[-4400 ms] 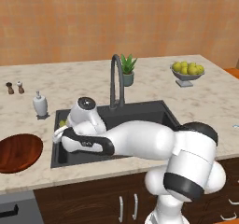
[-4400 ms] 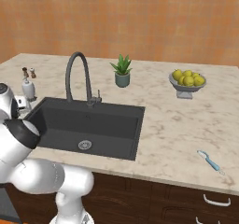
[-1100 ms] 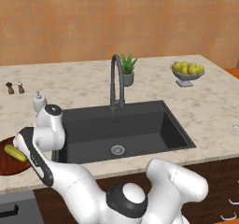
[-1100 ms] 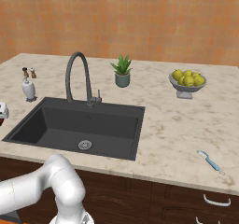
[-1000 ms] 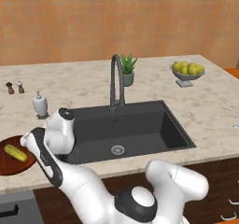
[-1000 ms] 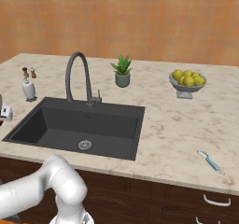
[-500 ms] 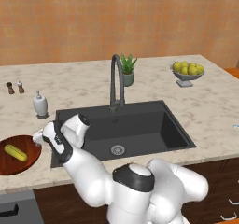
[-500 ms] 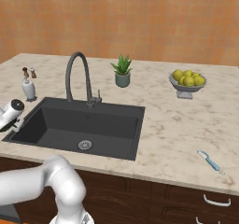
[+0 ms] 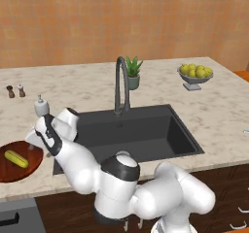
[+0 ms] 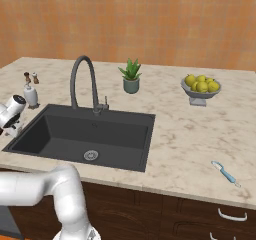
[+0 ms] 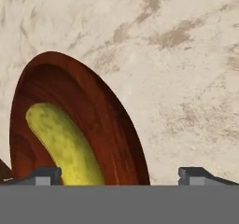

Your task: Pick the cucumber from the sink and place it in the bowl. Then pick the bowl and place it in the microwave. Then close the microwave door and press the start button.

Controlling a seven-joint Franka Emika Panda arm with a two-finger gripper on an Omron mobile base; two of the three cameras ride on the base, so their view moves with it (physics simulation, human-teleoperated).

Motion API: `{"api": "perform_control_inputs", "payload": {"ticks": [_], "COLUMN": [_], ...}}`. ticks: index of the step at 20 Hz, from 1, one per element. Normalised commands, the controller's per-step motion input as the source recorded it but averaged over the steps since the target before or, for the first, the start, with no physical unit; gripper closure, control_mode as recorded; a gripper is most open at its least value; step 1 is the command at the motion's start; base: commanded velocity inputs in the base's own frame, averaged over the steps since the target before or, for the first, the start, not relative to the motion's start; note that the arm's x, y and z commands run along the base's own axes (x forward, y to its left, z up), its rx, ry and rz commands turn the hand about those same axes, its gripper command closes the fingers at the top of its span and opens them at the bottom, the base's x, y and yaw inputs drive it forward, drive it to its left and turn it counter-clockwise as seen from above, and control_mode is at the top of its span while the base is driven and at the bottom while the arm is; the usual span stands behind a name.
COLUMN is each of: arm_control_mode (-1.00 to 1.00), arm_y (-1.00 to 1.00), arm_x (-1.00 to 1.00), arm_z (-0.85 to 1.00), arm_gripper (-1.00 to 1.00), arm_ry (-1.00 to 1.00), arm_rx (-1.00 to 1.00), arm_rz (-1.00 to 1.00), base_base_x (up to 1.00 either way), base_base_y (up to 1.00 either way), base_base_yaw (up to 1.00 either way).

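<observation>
The cucumber (image 9: 16, 158) lies inside the reddish-brown wooden bowl (image 9: 10, 174), on the counter left of the sink (image 9: 146, 130). My gripper (image 9: 35, 141) hovers just over the bowl's right rim, open and holding nothing. In the hand view the cucumber (image 11: 65, 143) rests on the bowl's inner wall (image 11: 105, 120), beside the left fingertip (image 11: 46, 175). My gripper (image 11: 121, 176) spans the bowl's rim there, one tip over the bowl and one over the bare counter. The dark basin (image 10: 75, 134) holds nothing but its drain. The microwave and its door are out of view.
A soap dispenser (image 9: 40, 106) and two small shakers (image 9: 15, 91) stand behind the bowl. The arched faucet (image 9: 121, 84) and a potted plant (image 9: 132, 73) sit behind the sink. A grey fruit bowl (image 9: 195, 74) is far right, a small brush (image 10: 225, 173) near the front edge.
The cucumber went from the sink into the bowl and was let go. Over the last second the hand has turned and stayed beside the bowl's right rim.
</observation>
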Motion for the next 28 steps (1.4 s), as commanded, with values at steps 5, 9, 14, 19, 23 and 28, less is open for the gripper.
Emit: {"api": "perform_control_inputs", "payload": {"ticks": [5,9,14,19,23,28], "arm_control_mode": [-1.0,-1.0,-1.0,-1.0,-1.0,-1.0], "arm_y": [0.13,0.01,0.11,-0.07,-0.39,-0.71], "arm_x": [-0.02,-0.16,-0.02,-0.38,-0.42,-0.58], "arm_z": [-0.41,-0.25,0.05,0.63,0.81,0.59], "arm_gripper": [1.0,1.0,1.0,1.0,1.0,1.0], "arm_ry": [0.02,-0.13,-0.06,-0.04,-0.05,-0.1], "arm_rx": [0.0,0.0,0.0,0.05,0.04,0.03], "arm_rz": [0.0,0.0,0.0,-0.01,-0.04,-0.07], "base_base_x": [0.0,0.0,0.0,0.0,0.0,0.0], "base_base_y": [0.0,0.0,0.0,0.0,0.0,0.0], "base_base_yaw": [0.0,0.0,0.0,0.0,0.0,0.0]}}
